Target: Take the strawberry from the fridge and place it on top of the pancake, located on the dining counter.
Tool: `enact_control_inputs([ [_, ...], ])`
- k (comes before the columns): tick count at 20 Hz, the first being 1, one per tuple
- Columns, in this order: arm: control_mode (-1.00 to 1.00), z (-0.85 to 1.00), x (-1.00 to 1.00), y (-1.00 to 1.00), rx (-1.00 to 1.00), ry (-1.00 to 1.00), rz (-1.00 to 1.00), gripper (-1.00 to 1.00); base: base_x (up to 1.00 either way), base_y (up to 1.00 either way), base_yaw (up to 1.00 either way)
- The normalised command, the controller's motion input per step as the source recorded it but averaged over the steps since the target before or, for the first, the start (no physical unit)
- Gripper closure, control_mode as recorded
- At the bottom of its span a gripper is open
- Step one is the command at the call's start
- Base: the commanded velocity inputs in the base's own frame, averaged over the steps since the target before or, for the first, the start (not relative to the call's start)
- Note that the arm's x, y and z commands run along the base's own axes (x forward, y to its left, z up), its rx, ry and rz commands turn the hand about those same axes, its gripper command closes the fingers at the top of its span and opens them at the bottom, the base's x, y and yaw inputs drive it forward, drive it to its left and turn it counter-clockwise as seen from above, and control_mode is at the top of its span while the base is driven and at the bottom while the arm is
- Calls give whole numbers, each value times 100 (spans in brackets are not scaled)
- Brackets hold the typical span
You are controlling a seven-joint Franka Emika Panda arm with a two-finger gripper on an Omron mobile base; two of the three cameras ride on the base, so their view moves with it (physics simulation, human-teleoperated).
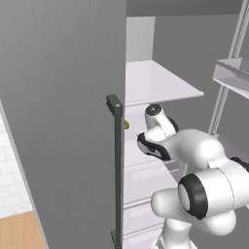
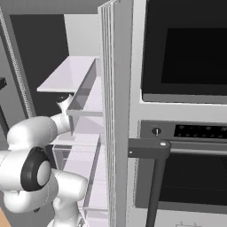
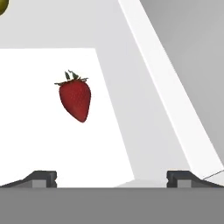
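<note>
- Strawberry (image 3: 75,100) seen in hand view: red, dark green cap pointing up in the frame, tip down, lying on a white shelf surface (image 3: 52,148) inside the fridge (image 1: 58,121).
- Gripper (image 3: 111,177): jaws spread wide, nothing between them. Two dark fingertips (image 3: 41,178) at the bottom of the hand view, well apart from each other.
- Berry sits ahead of the gripper, apart from both tips, offset toward the left tip in the frame. No contact.
- Small yellow-green round object (image 3: 2,5) cut by the top-left corner of the hand view; a yellowish spot (image 1: 126,125) also shows in the left base view just past the door edge. Identity unclear.
- Left base view: grey fridge door with long dark bar handle (image 1: 117,175) in the foreground; the arm (image 1: 194,170) reaches into the interior under a white shelf (image 1: 155,82).
- Right base view: the other door stands edge-on, door bins (image 2: 86,102) visible; black-glass wall oven (image 2: 186,53) to the right.
</note>
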Motion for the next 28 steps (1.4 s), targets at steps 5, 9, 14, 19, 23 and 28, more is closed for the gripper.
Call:
enact_control_inputs([
  [5, -100, -10, 9, 4, 0, -5, 3, -100, 0, 0, 0],
  [9, -100, -2, 20, 10, 0, -5, 4, -100, 0, 0, 0],
  [14, -100, -13, 19, 3, 0, 0, 6, -100, 0, 0, 0],
  [19, -100, -5, 20, 0, 0, 0, 5, -100, 0, 0, 0],
  [23, -100, -4, 22, 0, 0, 0, 1, -100, 0, 0, 0],
  [28, -100, -22, 26, 5, 0, 0, 0, -100, 0, 0, 0],
])
